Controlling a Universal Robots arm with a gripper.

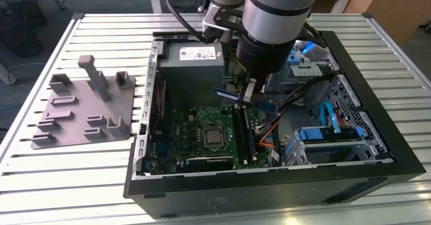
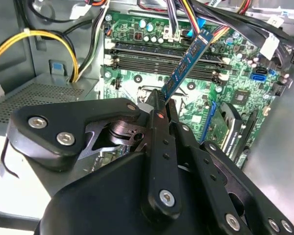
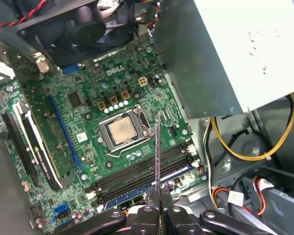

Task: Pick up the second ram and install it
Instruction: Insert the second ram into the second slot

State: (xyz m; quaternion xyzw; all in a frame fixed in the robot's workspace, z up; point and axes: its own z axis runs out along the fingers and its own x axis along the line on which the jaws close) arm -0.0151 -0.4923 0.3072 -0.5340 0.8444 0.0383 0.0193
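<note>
Squarely on a slatted, silvery metal tabletop (image 1: 67,184) lies an open black computer case (image 1: 269,189), boxy and matte, its side panel off. A thick cylindrical robot arm (image 1: 276,18), banded in glossy grey and black, reaches down into the case from twelve o'clock in the exterior view. A plain grey sheet-metal power supply (image 1: 192,66) fills the case's eleven o'clock corner. At nine o'clock from the case, a flat grey plastic tray (image 1: 84,109) with blocky upright posts sits apart on the slats. A green motherboard (image 1: 202,134) studded with small parts covers the case floor, with long, dark memory slots (image 2: 161,54) running side by side across it. The black, bolted metal hand (image 2: 159,100) is clamped narrow on the second ram (image 2: 188,61), a thin, flat, bluish circuit-board stick held tilted in the air above those slots and touching none. In the first wrist view the stick (image 3: 158,147) shows edge-on, rising from the fingertips beside the square, metallic processor socket (image 3: 121,132).
</note>
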